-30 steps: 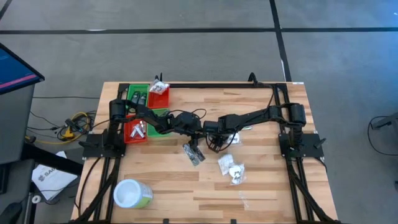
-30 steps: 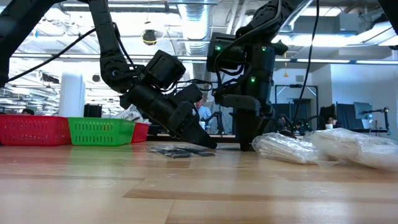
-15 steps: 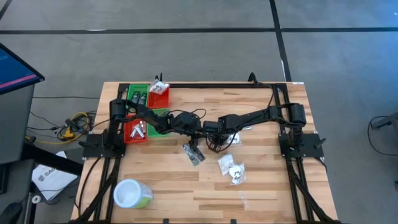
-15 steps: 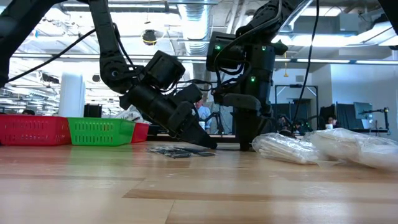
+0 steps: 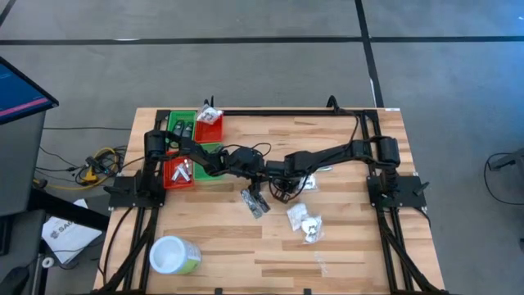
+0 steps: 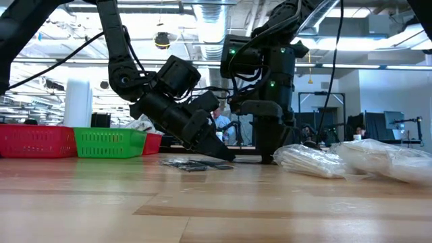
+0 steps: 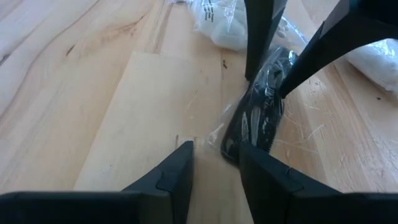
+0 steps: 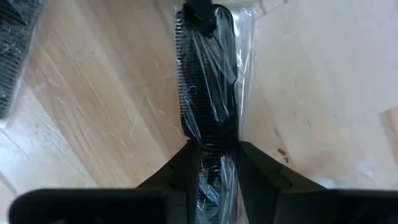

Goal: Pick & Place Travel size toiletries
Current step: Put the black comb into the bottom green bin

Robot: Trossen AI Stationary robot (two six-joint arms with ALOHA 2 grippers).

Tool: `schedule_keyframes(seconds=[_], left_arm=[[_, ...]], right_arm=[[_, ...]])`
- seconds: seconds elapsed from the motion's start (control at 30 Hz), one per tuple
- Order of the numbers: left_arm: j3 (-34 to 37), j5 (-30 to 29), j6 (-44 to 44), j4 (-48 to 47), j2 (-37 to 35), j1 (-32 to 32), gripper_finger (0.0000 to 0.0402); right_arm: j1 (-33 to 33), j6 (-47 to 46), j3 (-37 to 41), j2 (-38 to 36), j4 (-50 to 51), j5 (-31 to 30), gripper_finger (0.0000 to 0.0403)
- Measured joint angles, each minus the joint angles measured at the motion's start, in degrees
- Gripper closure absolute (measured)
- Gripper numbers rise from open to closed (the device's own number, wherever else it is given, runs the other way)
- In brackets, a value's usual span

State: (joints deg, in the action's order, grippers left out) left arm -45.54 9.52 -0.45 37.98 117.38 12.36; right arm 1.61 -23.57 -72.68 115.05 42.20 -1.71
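A black comb in clear crinkly wrap (image 8: 208, 81) lies on the table, with a second dark wrapped item (image 8: 12, 50) beside it. In the high view these dark items (image 5: 257, 204) sit mid-table. My right gripper (image 8: 212, 149) (image 5: 281, 189) stands over the comb, shut on it. My left gripper (image 7: 214, 152) (image 5: 252, 192) slants down beside the same dark wrapped bundle (image 7: 258, 115), open by a narrow gap, with the bundle's end between its fingers. White packets (image 5: 304, 221) lie toward the near right. My right gripper pinches the wrapped comb between its two fingers at one end (image 8: 210, 132). It comes from above, pointing down (image 6: 266, 156), and the fingers lie across the comb's length. The comb lies flat on the wood, stretching away from the fingers.
Red and green bins (image 5: 178, 172) (image 5: 184, 127) stand at the far left, some holding items. A white-lidded green tub (image 5: 172, 254) sits at the near left. White crinkly packets (image 6: 317, 160) (image 6: 388, 160) lie right of the right arm. A small clear packet (image 5: 321, 264) lies near the near edge.
My right arm has edged slightly toward the table's left, its fingers staying down at the table. The left arm and the items on the table have kept still.
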Motion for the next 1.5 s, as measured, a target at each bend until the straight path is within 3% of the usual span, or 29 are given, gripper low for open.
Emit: schedule_keyframes(seconds=[0.13, 0.33, 0.97, 1.2, 1.5], left_arm=[[0.0, -0.02, -0.05, 0.03, 0.0, 0.02, 0.028], [0.0, -0.07, 0.04, 0.11, 0.0, 0.15, 0.028], [0.86, -0.45, 0.2, -0.59, -1.26, 1.49, 0.028], [9.15, -1.48, 1.1, -0.74, -13.95, 3.15, 0.028], [20.55, -0.44, 9.21, -0.38, -31.7, 1.09, 0.028]], right_arm=[[-0.89, 0.01, -1.78, 0.06, 1.94, -0.26, 0.034], [-1.79, 0.87, -4.46, 0.43, 3.86, -0.45, 0.0401], [-2.8, 2.61, -13.4, 0.3, 17.31, -2.34, 0.0402], [-3.11, 4.56, -18.01, 0.0, 20.95, -4.64, 0.0402], [-3.16, 10.45, -26.46, -0.46, 19.94, -6.48, 0.0403]])
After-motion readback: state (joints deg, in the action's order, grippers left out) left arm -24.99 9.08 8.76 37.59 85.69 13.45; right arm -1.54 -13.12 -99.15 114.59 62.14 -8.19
